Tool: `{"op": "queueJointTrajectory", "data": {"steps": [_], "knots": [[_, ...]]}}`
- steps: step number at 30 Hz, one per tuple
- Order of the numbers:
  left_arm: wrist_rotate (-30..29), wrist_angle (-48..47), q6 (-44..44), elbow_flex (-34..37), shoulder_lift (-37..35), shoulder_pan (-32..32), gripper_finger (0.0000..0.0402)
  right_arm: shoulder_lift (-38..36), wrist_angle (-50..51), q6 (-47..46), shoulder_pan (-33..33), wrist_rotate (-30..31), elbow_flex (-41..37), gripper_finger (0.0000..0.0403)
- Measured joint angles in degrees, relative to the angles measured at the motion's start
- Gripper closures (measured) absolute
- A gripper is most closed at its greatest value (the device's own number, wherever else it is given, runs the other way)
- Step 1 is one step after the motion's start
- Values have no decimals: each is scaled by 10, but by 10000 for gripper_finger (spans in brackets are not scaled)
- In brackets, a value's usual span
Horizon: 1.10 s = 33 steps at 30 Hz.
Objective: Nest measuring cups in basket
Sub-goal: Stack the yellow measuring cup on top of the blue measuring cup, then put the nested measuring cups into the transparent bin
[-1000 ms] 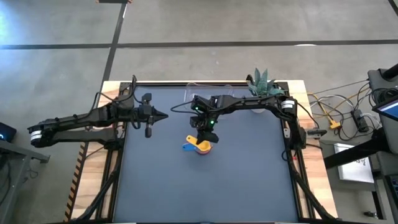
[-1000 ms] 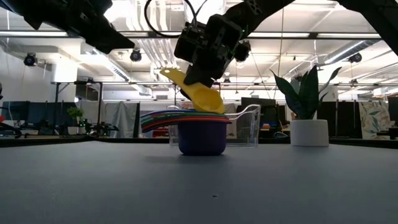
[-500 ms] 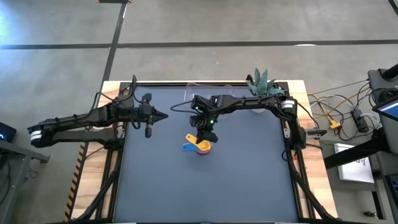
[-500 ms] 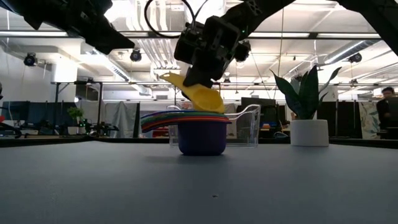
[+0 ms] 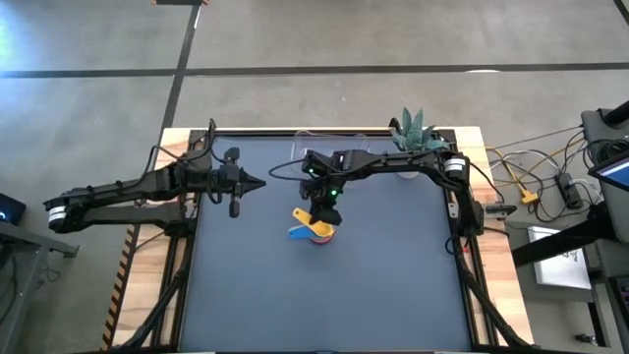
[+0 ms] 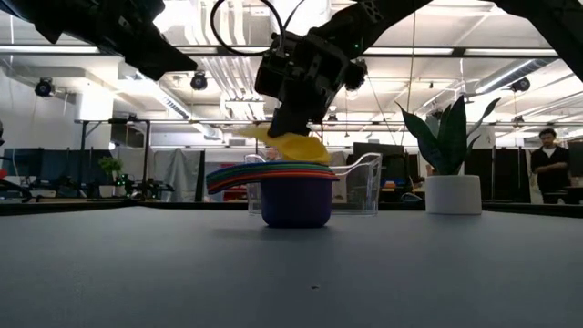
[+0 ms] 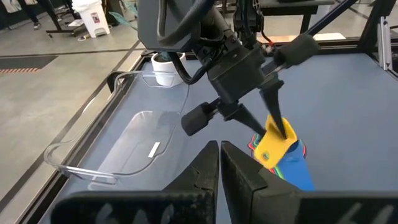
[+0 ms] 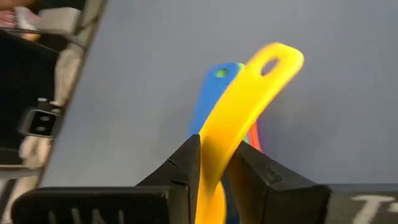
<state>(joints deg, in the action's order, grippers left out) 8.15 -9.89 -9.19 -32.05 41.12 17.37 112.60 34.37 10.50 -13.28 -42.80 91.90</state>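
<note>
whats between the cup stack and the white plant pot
In the low view, the clear basket stands between the stack of cups and the plant pot, farther back.

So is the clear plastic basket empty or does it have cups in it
Empty: the clear plastic basket holds only a small white tag; the stacked cups sit on the table in front of it.

Yellow measuring cup [image 6: 293, 146]: solid yellow, handle included. Cup stack [image 6: 273, 173]: rims banded red, orange, green, teal and blue; bottom cup [image 6: 296, 202] purple; topmost stacked handle [image 8: 213, 99] blue. Basket [image 7: 134, 140]: clear, colourless, with a white label. Tabletop [image 5: 324, 295]: dark blue-grey, framed in pale wood. Arms and grippers: black. Plant [image 6: 448, 132]: green leaves in a white pot [image 6: 453, 194].
</note>
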Motion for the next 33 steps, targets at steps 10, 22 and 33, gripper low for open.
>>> {"op": "queueJointTrajectory", "data": {"steps": [10, 22, 33], "knots": [[0, -1, 3, 0, 3, 0, 402, 0, 14, 24, 0, 25, 9, 295], [16, -5, 8, 0, 5, 0, 401, 0, 53, 36, 0, 68, 39, 243], [48, -2, 8, 0, 8, 0, 364, -5, 144, 36, 7, 141, 76, 250]]}}
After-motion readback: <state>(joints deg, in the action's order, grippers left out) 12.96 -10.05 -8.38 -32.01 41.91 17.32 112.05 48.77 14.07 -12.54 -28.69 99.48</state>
